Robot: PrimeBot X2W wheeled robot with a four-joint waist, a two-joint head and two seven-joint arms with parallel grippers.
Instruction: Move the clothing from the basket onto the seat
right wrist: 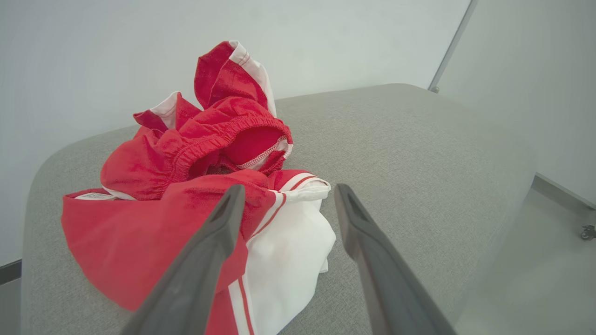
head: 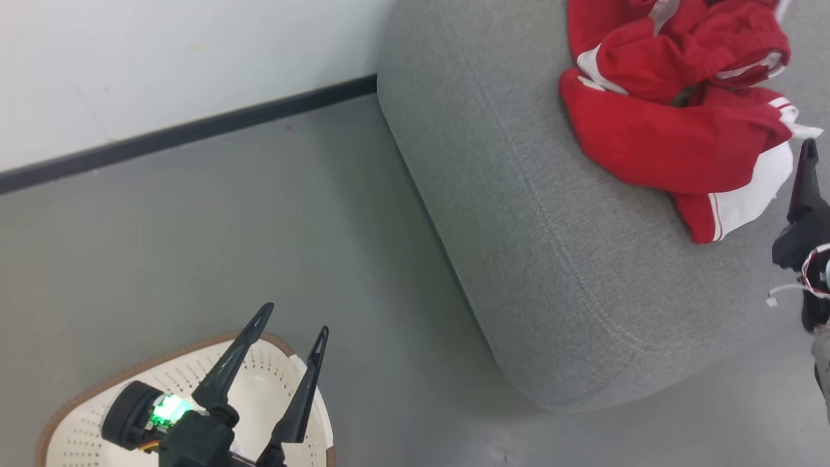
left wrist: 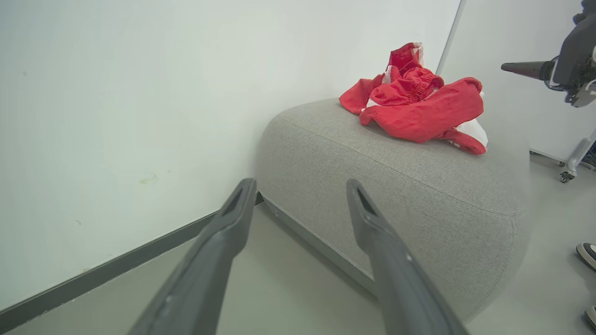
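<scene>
Red-and-white clothing (head: 674, 130) lies heaped on the grey seat (head: 519, 227). The right tool (right wrist: 288, 188) hovers beside it, spread wide, empty. The left tool (head: 295, 318), likewise wide and empty, hangs over the basket (head: 84, 415), which looks bare: transfer seemingly not yet done.

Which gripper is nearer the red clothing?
The right gripper, open beside the clothing on the seat; the left gripper is off at the basket.

Matt woven-cloth seat (head: 519, 214), perforated plastic basket (head: 272, 383)
</scene>
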